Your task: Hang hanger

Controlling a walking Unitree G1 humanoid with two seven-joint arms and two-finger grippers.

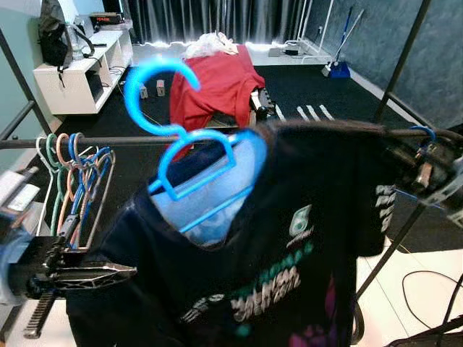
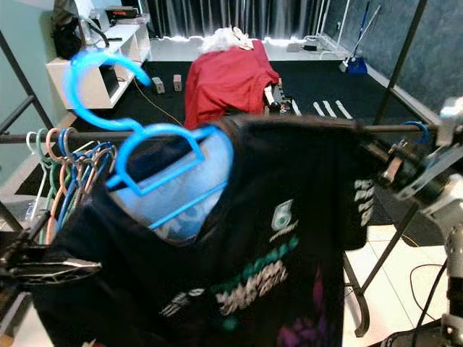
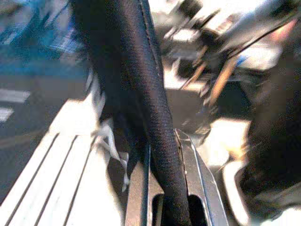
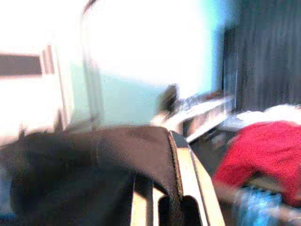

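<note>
A fold of black cloth point(image 3: 150, 108) runs up between the left gripper point(image 3: 162, 188) fingers, which pinch it; the background is blurred.

Left gripper point(image 1: 108, 273): two long black fingers, ribbed and glossy, tapering to a flat pointed tip; a dark threaded rod runs below the housing. Left wrist: pale blue-grey rounded casing at frame edge.

Left wrist view: fingers point(image 3: 200, 188) show as grey metal rails with a rounded slot at the base.

Right gripper point(image 2: 405, 170): black body with exposed metal parts and a copper-toned fitting. Right arm point(image 2: 452, 217): silver-grey casing with rounded joint segments.

Right wrist view: finger point(image 4: 193, 183) pale, cream-lit metal edge with dark oval slot, blurred
</note>
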